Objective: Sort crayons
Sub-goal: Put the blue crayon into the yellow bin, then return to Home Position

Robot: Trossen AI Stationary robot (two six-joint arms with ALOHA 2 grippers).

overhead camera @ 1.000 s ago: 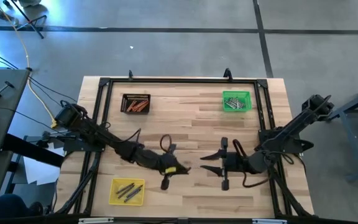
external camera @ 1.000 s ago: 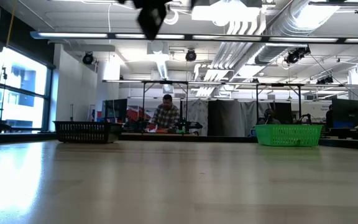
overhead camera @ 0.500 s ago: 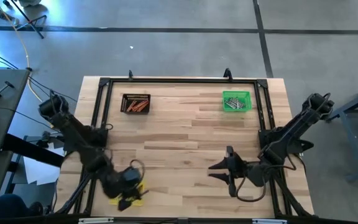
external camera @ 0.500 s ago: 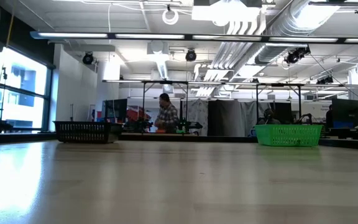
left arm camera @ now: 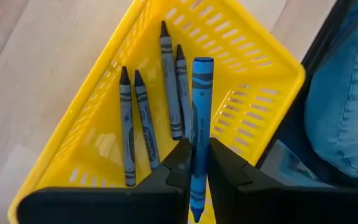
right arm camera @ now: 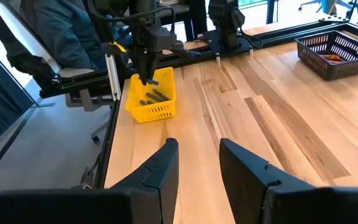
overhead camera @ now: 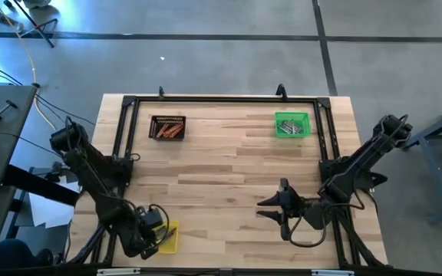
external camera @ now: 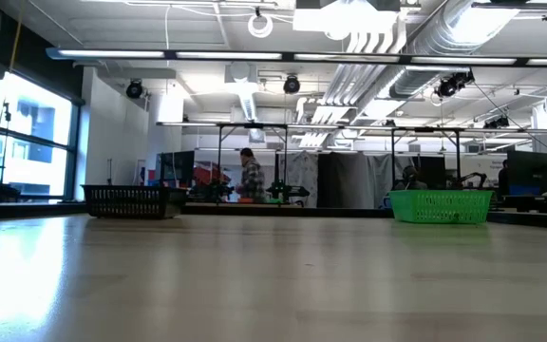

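A yellow tray (overhead camera: 170, 238) stands at the table's near left corner, with several grey crayons (left arm camera: 143, 124) lying on its floor. My left gripper (left arm camera: 196, 158) hangs over that tray, shut on a blue crayon (left arm camera: 201, 112); the right wrist view also shows it above the tray (right arm camera: 152, 94). My right gripper (overhead camera: 271, 208) waits open, near the table's near right, nothing between its fingers (right arm camera: 166, 163). A black tray (overhead camera: 167, 127) at the far left holds orange-red crayons. A green tray (overhead camera: 291, 124) at the far right holds grey ones. My left gripper pinches the blue crayon between its two fingers at about the crayon's middle (left arm camera: 198, 149). The fingers come from above, slanting down, and the crayon lies across them. Its flat end (left arm camera: 202, 62) sticks out sideways from the fingers, clear above the grey crayons.
A black metal frame (overhead camera: 221, 100) runs round the table's edges. The wooden middle of the table (overhead camera: 229, 169) lies between the trays. In the low view the black tray (external camera: 129, 200) and green tray (external camera: 442, 205) stand at the far edge, and a person (external camera: 252, 176) moves in the room behind.
My left gripper has swung from the middle of the table toward the near left corner, tipping downward and rolling, and now hangs over the yellow tray with the blue crayon. My right gripper has drawn back a little toward the near edge and rolled.
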